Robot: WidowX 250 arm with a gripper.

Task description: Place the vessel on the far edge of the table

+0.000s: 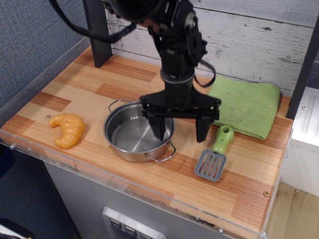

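Note:
The vessel is a shallow shiny steel pot with two wire loop handles, standing near the front middle of the wood-plank table. My black gripper is open and hangs over the pot's right rim. One finger reaches down inside the pot near the right wall, and the other finger is outside the pot, above the table. Nothing is held. The arm hides part of the pot's far right rim.
An orange croissant lies to the pot's left. A green-handled grey spatula lies to its right. A folded green cloth sits at the back right. A dark post stands at the back left. A clear acrylic rim edges the front.

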